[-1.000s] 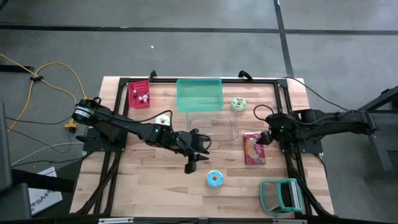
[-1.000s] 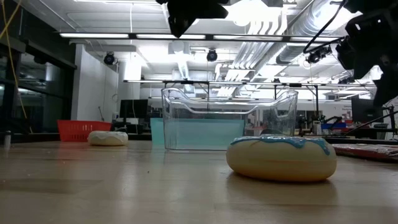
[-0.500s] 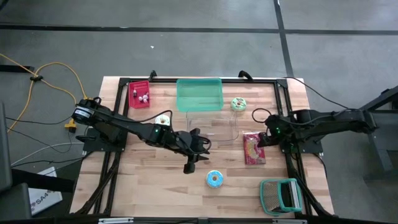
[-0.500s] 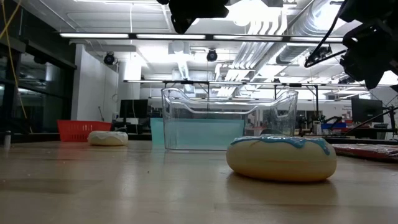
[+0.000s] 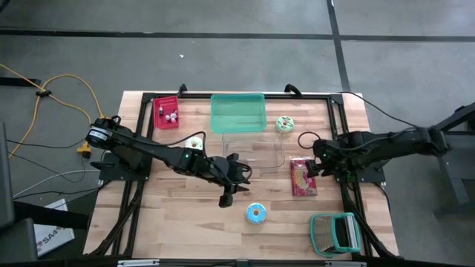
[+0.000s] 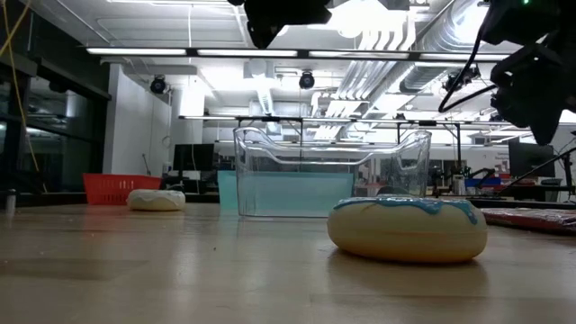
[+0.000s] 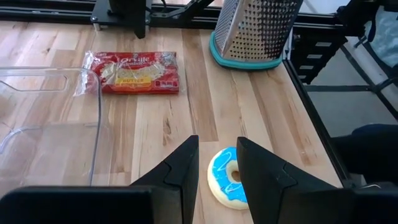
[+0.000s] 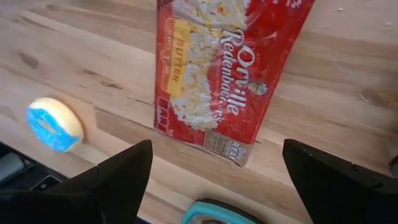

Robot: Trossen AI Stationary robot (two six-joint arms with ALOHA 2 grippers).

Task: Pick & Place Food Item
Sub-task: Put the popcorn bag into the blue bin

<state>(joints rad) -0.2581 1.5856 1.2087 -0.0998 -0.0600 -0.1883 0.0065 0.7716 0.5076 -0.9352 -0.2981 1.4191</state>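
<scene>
The bench is pale wooden planking with visible grain, framed by dark metal rails. On it lie three ring doughnuts: one with glossy blue icing near the front middle, one white-iced toward the left, and one green-iced at the back right. A flat, crinkly red popcorn packet lies on the right side, its yellow butter label readable from the right wrist view. There are three containers (all at the back or middle): a see-through plastic tub with rounded corners, a teal rectangular tray behind it, and a small red basket whose contents are too small to make out. A perforated metal grater with a teal rim stands at the front right corner. The left gripper hangs above the bench just behind the blue doughnut, its jaws narrow with nothing between them; in the left wrist view the doughnut is half hidden by the dark fingers. The right gripper hovers over the packet's right edge with jaws spread wide and bare. In the low view both arms are cut off at the top.
</scene>
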